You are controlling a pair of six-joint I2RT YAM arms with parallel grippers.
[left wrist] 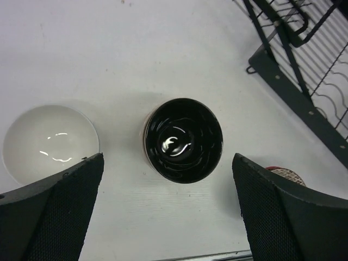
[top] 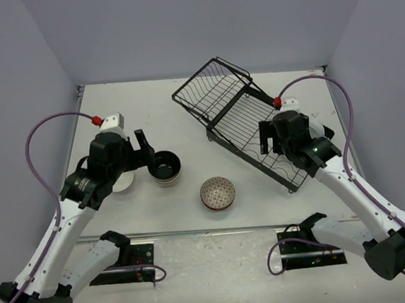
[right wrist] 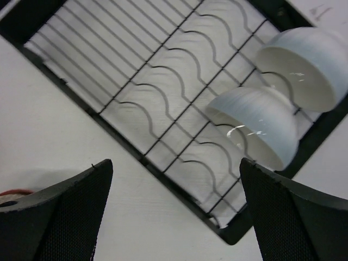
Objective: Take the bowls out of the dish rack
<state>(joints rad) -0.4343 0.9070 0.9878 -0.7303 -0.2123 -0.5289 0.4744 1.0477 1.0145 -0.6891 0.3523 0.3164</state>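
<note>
The black wire dish rack (top: 235, 113) lies slantwise at the back right. Two pale blue-white bowls (right wrist: 255, 128) (right wrist: 304, 68) lean on their sides in its end section. My right gripper (right wrist: 175, 163) hangs open above the rack's near edge, left of those bowls, holding nothing. On the table stand a tan bowl with a black inside (top: 165, 167), a white bowl (left wrist: 50, 142) and a brown patterned bowl (top: 218, 192). My left gripper (left wrist: 167, 179) is open high above the table, left of the black-lined bowl (left wrist: 183, 140), apart from it.
The rack's raised wire basket section (top: 211, 83) stands at the back. The left arm covers most of the white bowl in the top view. Both arm bases and their purple cables sit along the near edge. Grey walls enclose the table on three sides.
</note>
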